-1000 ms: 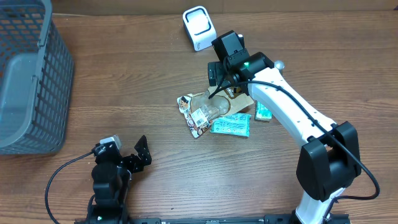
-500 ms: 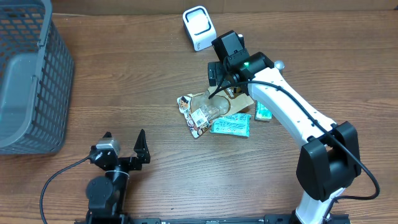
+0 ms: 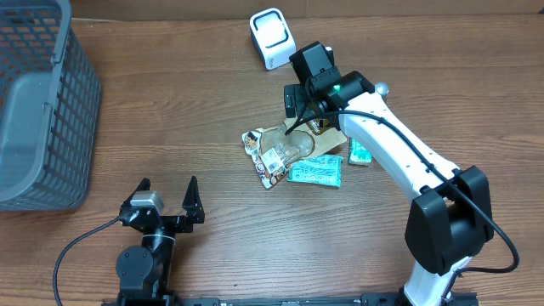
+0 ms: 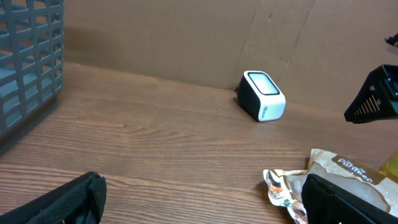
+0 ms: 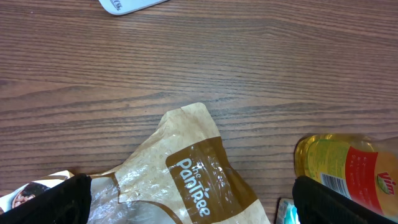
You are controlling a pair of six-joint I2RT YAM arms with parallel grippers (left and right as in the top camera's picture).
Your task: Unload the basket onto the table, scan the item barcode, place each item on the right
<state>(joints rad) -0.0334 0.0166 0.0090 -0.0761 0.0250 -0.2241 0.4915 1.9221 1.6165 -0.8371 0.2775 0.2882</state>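
Wood table (image 3: 170,110): left pincer (image 3: 167,184) nudged left, jaws spread; bag (image 3: 283,150) unmoved.

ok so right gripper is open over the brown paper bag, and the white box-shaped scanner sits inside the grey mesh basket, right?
Not quite. The white box-shaped scanner stands on the wooden table, apart from the grey mesh basket; the overhead view shows it. The right gripper is open over the brown paper bag.
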